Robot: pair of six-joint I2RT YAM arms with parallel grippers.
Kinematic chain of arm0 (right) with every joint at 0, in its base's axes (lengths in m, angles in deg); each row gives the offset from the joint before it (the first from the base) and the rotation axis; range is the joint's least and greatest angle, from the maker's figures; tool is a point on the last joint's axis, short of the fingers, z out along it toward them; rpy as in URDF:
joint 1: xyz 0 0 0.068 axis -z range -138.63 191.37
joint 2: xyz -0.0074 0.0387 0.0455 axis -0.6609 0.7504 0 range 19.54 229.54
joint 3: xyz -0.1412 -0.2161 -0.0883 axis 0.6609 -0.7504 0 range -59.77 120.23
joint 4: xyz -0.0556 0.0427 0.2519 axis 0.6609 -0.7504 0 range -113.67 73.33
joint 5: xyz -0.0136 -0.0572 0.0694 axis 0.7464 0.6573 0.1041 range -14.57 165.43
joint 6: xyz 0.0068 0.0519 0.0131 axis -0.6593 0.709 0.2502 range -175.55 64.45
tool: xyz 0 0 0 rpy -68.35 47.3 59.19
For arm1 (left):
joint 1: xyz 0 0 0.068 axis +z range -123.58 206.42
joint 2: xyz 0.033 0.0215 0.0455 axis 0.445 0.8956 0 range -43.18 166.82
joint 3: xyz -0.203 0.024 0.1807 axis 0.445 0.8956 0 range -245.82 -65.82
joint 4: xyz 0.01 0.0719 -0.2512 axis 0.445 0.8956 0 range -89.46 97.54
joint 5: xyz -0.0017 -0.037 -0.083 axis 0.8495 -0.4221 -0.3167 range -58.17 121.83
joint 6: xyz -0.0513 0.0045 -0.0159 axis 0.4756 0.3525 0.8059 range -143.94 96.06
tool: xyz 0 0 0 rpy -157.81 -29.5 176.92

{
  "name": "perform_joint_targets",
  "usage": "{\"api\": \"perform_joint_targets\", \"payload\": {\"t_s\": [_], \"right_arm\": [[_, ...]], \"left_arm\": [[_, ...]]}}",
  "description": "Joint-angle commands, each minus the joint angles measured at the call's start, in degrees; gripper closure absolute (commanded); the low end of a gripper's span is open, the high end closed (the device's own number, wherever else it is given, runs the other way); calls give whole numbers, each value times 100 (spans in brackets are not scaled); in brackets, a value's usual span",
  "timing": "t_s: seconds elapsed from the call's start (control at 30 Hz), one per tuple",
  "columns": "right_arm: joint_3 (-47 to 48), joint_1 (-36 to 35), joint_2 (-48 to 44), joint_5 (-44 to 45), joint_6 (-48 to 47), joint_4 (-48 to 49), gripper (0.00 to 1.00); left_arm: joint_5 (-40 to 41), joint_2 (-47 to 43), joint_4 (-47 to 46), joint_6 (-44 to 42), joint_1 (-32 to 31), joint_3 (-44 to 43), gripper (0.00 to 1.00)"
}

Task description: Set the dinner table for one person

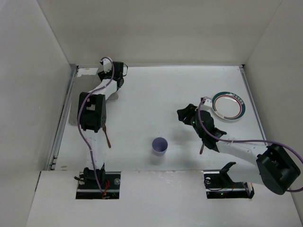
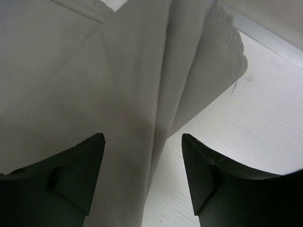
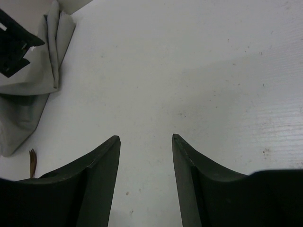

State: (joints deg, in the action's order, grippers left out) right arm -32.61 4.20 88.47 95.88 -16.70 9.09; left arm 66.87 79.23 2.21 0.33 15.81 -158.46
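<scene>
Pointing at cloth (image 2: 118,80), left end effector (image 2: 142,139) gapes

the surface (image 1: 156,94) is a large, flat, matte white top, roughly square, with thin metal rails (image 1: 60,127) along its side edges; close up it shows fine ribbing and dark specks.

Nothing legible so far, no brand, number or label in any view. The only candidate is the plate (image 1: 241,101) at the right of the dinner table (image 1: 156,94). Its green-banded rim carries small dark marks, possibly lettering, too tiny to read from above.
</scene>
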Motion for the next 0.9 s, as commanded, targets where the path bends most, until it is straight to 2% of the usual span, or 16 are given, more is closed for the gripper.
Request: {"api": "perform_joint_targets", "payload": {"t_s": [0.0, 0.23, 0.37, 0.43, 0.6, 0.87], "right_arm": [[132, -40, -2, -24, -62, 333, 46], [123, -40, 15, -23, -79, 351, 45], [115, -40, -63, 3, -88, 315, 44], [97, -40, -142, 3, -97, 281, 44], [-9, 56, -362, 108, -115, 272, 43], [27, 30, -309, 126, -132, 298, 43]], "left_arm": [[-77, 449, 640, -520, -7, -850, 36], [-235, 1188, 747, -256, 90, -1616, 52], [-699, 1539, 808, -186, 108, -2055, 81], [-1103, 1671, 739, -72, 90, -2179, 90], [-1641, 1979, 467, -124, -392, -2644, 95], [-2554, 1953, -615, -1371, -1262, -2751, 96]]}}
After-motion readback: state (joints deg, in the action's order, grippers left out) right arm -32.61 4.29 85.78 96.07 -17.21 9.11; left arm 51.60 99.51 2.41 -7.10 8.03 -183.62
